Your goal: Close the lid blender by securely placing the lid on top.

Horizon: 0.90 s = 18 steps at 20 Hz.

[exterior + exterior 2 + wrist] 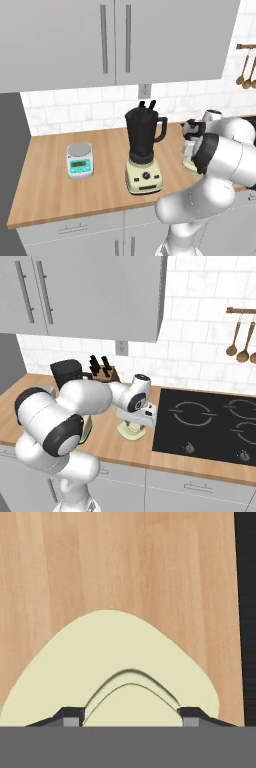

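Note:
The lid (115, 652), a pale cream-green disc with a raised centre knob, lies flat on the wooden counter just left of the cooktop. My gripper (132, 717) points straight down on it, its two dark fingertips pressed against either side of the knob. From the base the lid (131, 432) peeks out under the hand, and the gripper (133, 423) sits low over it. The blender (144, 150), a dark jar with side handle on a cream base, stands upright to the left with its mouth uncovered. My arm partly covers the blender (67, 373) in the right base view.
A teal-and-silver kitchen scale (80, 160) sits left of the blender. A knife block (102, 371) stands against the tiled wall behind it. The black cooktop (205, 426) begins right beside the lid, and spoons (237, 341) hang on the wall above. Upper cabinets overhang the counter.

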Motion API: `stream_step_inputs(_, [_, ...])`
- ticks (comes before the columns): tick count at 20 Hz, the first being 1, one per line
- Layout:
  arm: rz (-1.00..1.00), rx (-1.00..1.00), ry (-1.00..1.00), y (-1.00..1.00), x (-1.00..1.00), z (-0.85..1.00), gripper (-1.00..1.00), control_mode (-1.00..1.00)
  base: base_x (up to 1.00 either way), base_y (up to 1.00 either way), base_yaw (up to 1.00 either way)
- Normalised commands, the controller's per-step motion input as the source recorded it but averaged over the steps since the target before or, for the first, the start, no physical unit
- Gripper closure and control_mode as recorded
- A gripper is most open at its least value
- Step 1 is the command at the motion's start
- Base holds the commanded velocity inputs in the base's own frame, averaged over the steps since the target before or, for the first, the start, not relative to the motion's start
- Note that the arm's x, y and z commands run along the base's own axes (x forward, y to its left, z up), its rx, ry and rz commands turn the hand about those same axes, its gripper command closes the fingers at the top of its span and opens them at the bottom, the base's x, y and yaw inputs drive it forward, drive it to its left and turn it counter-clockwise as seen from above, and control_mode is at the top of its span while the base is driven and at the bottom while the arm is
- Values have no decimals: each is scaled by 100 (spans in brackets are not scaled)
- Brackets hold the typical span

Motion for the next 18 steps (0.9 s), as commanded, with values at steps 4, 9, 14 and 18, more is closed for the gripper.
stream_step_inputs(4, [1, 2, 0, 23, -37, 86, 100, -100, 0, 0, 0])
stream_step_inputs(9, [1, 1, 0, 30, -65, 100, 100, -100, 0, 0, 0])
stream_step_inputs(14, [0, 0, -5, 37, -77, 100, 100, -100, 0, 0, 0])
stream_step_inputs(18, [0, 0, -16, 24, -82, 100, 100, -100, 0, 0, 0])
